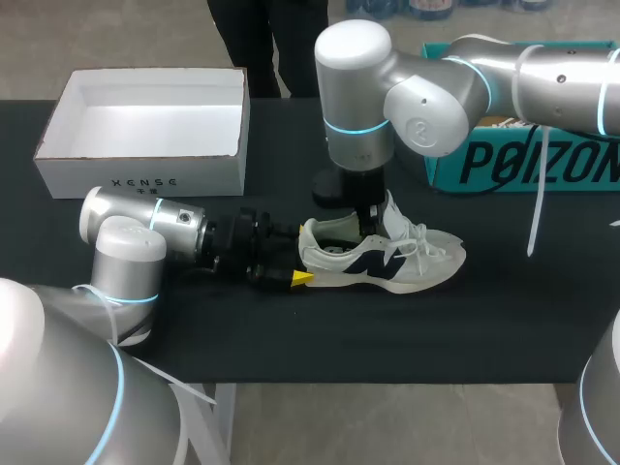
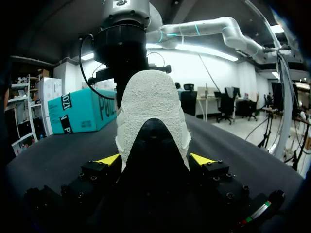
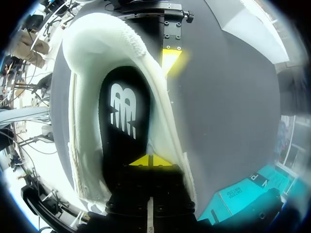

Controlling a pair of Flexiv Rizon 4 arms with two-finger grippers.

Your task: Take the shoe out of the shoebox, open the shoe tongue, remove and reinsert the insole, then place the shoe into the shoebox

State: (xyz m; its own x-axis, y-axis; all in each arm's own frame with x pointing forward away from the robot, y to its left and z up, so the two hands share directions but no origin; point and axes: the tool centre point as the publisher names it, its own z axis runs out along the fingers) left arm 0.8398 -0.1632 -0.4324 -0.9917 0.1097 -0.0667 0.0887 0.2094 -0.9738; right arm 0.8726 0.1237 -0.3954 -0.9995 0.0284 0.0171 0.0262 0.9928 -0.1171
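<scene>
A white sneaker (image 1: 387,263) with dark side marks lies on its sole on the black table (image 1: 291,329), toe to the right. My left gripper (image 1: 304,258) is shut on its heel; in the left wrist view the yellow fingertips (image 2: 109,159) press the white heel (image 2: 151,102) from both sides. My right gripper (image 1: 369,219) comes down from above into the shoe's opening. In the right wrist view it (image 3: 150,161) is shut, its joined tips at the black insole (image 3: 124,111) lying flat inside the shoe (image 3: 87,58). It does not pinch the insole.
An open white shoebox (image 1: 145,176) stands at the back left of the table. A teal box (image 1: 523,167) stands at the back right, behind my right arm. White cables hang from both arms.
</scene>
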